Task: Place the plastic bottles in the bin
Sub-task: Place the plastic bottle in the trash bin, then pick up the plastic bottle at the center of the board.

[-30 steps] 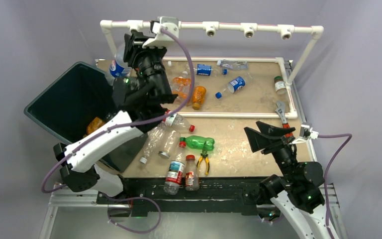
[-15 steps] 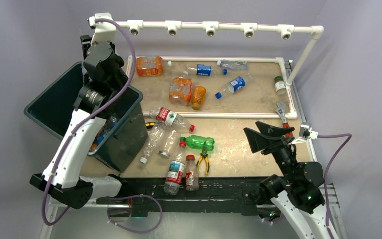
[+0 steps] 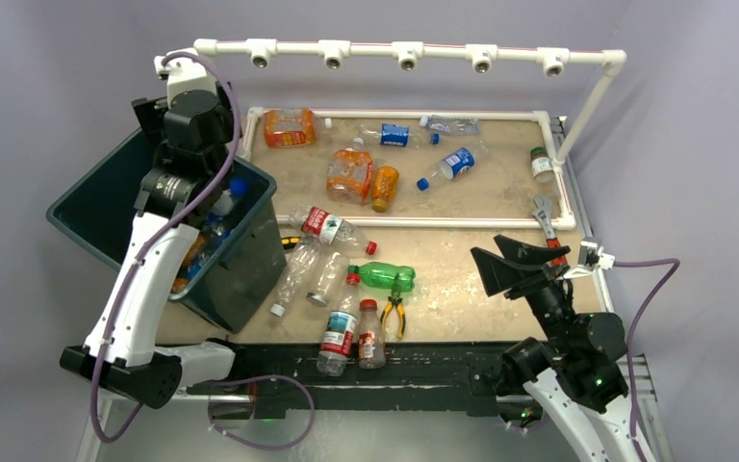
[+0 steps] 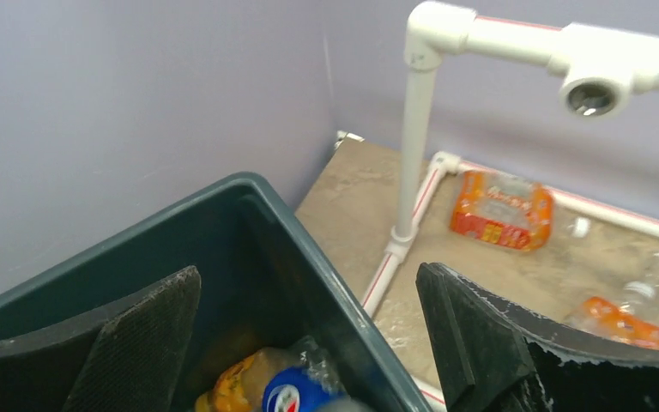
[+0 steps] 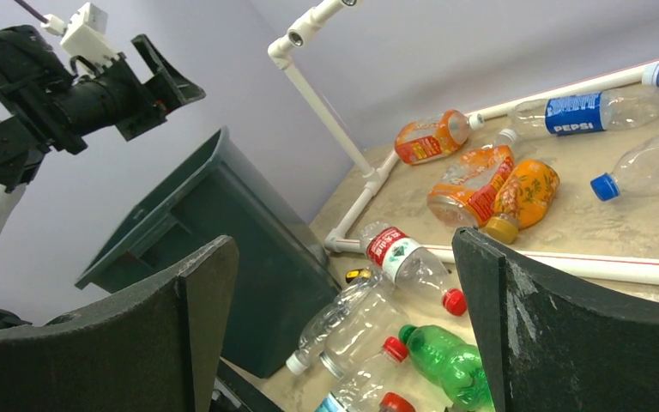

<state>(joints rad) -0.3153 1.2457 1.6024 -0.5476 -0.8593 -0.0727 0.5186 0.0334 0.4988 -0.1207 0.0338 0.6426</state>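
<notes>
The dark teal bin (image 3: 75, 200) stands off the table's left edge. My left gripper (image 3: 181, 123) hangs open over its far right rim (image 4: 326, 275), with nothing between the fingers (image 4: 150, 335). Below them a blue-labelled bottle (image 4: 287, 396) and an orange one (image 4: 223, 390) lie in the bin. On the table lie a green bottle (image 3: 383, 276), a red-labelled clear one (image 3: 332, 229), two clear ones (image 3: 298, 274) and several orange and blue-labelled ones further back (image 3: 349, 175). My right gripper (image 3: 500, 260) stands open and empty near the front right, well apart from the green bottle (image 5: 446, 360).
Yellow-handled pliers (image 3: 394, 310) lie beside the green bottle. A red-handled wrench (image 3: 544, 217) rests at the right edge. A white PVC frame (image 3: 404, 50) spans the back, with a post (image 4: 416, 154) next to the bin and a rail (image 3: 423, 223) across the table.
My left arm swung from over the table to above the bin with a blue-labelled bottle, then its jaws opened and the bottle dropped in. The right arm stayed still.
</notes>
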